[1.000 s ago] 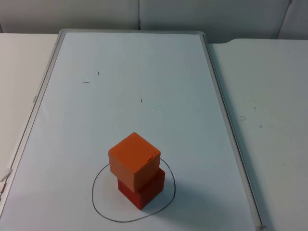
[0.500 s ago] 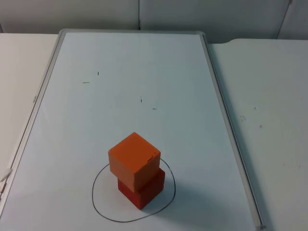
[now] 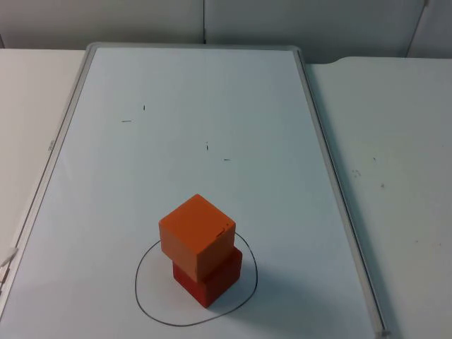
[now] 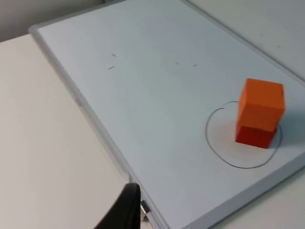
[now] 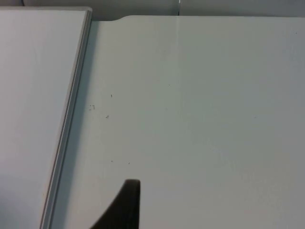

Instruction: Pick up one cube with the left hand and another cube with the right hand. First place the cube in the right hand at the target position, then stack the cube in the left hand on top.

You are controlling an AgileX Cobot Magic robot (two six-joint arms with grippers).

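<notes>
An orange cube (image 3: 196,233) sits on top of a red cube (image 3: 212,282), turned slightly against it. The stack stands inside a hand-drawn circle (image 3: 136,282) near the front of the whiteboard (image 3: 198,106). From the left wrist I see the same orange cube (image 4: 261,102) on the red cube (image 4: 255,134) within the circle (image 4: 209,143). My left gripper (image 4: 125,210) hangs by the board's left frame, well away from the stack and touching nothing. My right gripper (image 5: 125,205) waits over the bare table, right of the board.
The whiteboard's raised grey frame (image 3: 332,183) runs along its right side, and the frame (image 5: 71,109) also passes near my right gripper. White table (image 3: 395,141) lies on both sides. A few small pen marks (image 3: 207,146) dot the board.
</notes>
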